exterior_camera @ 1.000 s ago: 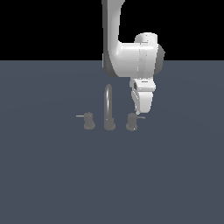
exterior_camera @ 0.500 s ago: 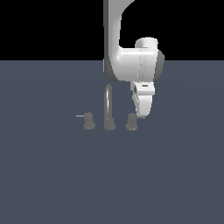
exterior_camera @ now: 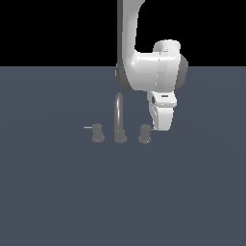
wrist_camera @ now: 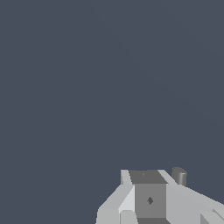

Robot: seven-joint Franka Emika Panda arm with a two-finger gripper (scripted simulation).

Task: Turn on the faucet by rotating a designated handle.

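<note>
Faucet [exterior_camera: 119,120]: we see a small grey set on the dark desk [exterior_camera: 123,192] — a tall thin arched spout in the middle, a stubby knob on either side.
Handle [exterior_camera: 144,133]: the knob on the exterior view's right of the spout, upright on the desk; its lever is hidden where the hand covers it.
Twin knob [exterior_camera: 97,132]: on the exterior view's left of the spout, its thin lever pointing towards that view's left.
Hand [exterior_camera: 161,126]: we see it hanging from the white arm [exterior_camera: 144,67], pointing down, its lower end just beside the handle on the exterior view's right and overlapping the handle's edge in the picture; we cannot tell whether they touch.
Hand state: we cannot tell whether the fingers are spread or pressed together — neither view shows the fingertips clearly.
Wrist view: we see the pale grey body of the hand [wrist_camera: 148,197] against the bare desk, with a small grey cylinder — likely one knob of the faucet — showing just beyond its edge.
Desk: a flat blue-grey surface running back to a black background.
</note>
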